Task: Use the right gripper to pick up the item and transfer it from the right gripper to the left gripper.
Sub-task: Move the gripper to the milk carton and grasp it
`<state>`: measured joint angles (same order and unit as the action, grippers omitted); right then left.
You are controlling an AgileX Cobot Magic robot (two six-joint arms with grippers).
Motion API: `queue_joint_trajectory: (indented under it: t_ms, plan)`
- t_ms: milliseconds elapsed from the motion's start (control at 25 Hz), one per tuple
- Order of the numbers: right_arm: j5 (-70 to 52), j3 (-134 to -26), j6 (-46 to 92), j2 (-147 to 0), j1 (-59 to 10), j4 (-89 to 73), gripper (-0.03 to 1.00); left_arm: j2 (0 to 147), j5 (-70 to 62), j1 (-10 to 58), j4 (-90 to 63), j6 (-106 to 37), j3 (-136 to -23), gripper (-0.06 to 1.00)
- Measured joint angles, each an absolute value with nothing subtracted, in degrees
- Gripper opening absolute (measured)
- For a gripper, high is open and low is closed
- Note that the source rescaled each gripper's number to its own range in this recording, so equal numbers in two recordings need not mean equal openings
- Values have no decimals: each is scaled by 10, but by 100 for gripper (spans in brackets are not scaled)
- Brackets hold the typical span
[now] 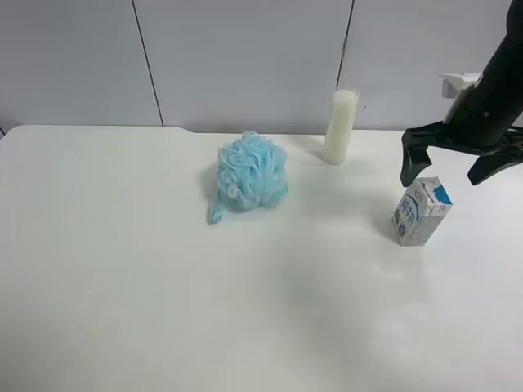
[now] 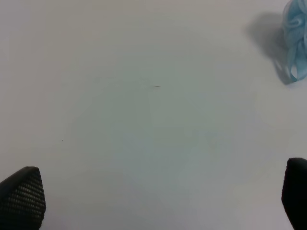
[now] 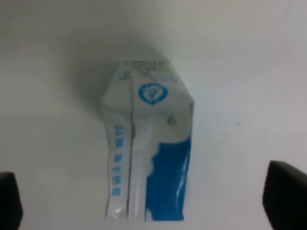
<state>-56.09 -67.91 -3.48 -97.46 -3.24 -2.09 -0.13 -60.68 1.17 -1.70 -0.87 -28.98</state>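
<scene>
The right gripper (image 1: 441, 173) hangs just above the milk carton (image 1: 421, 212) standing on the bench (image 1: 163, 286), jaws spread wide to straddle it, while the left gripper (image 2: 153, 201), jaws also open, hovers apart, seemingly ready to receive.

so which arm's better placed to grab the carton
Right. The right tool hangs open above the carton, which sits between its fingers in the wrist view. The left tool faces bare table.

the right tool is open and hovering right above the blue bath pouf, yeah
No. The right tool is open and hovering above the milk carton, not the blue bath pouf, which sits well away from it. The exterior high view shows this, and the right wrist view looks straight down on the carton.
</scene>
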Motion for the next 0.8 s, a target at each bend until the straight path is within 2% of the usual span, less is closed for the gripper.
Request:
queue_joint_trajectory:
  t_ms: [360,560,720,800]
  plan:
    - [-539,-679,-35,-1041,-32,-18,98,-1,-607,12,-17,-9,-290,100]
    - [-525,-679,-35,-1069,-32,-17,87,-1,-607,12,-17,-9,-290,100]
    - [-523,-679,-35,-1084,-32,-17,84,-1,-607,12,-17,-9,-290,100]
    - [-523,-679,-35,-1089,-32,-17,78,-1,-607,12,-17,-9,-290,100]
